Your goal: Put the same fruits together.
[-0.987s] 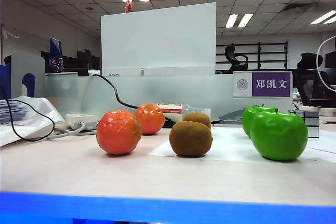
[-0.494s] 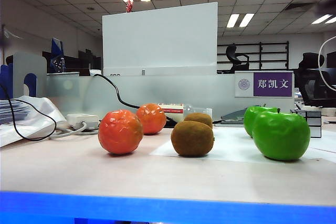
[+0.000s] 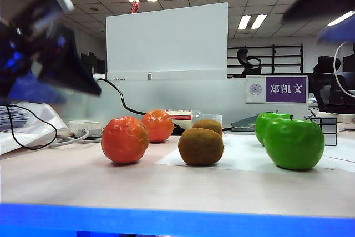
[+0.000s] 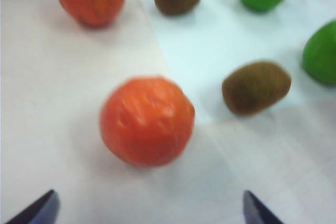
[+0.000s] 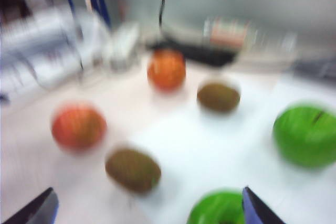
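Claws | left claw [image 4: 149,211] wide open, empty | right claw [image 5: 149,208] wide open, empty

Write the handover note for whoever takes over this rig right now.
Left gripper: open, empty, raised above the near orange ball.
Right gripper: open, empty, raised over the apple side.
Fruits on the table: two orange balls left, two kiwis middle, two green apples right.
Done: nothing yet.
Left: close each pair up.
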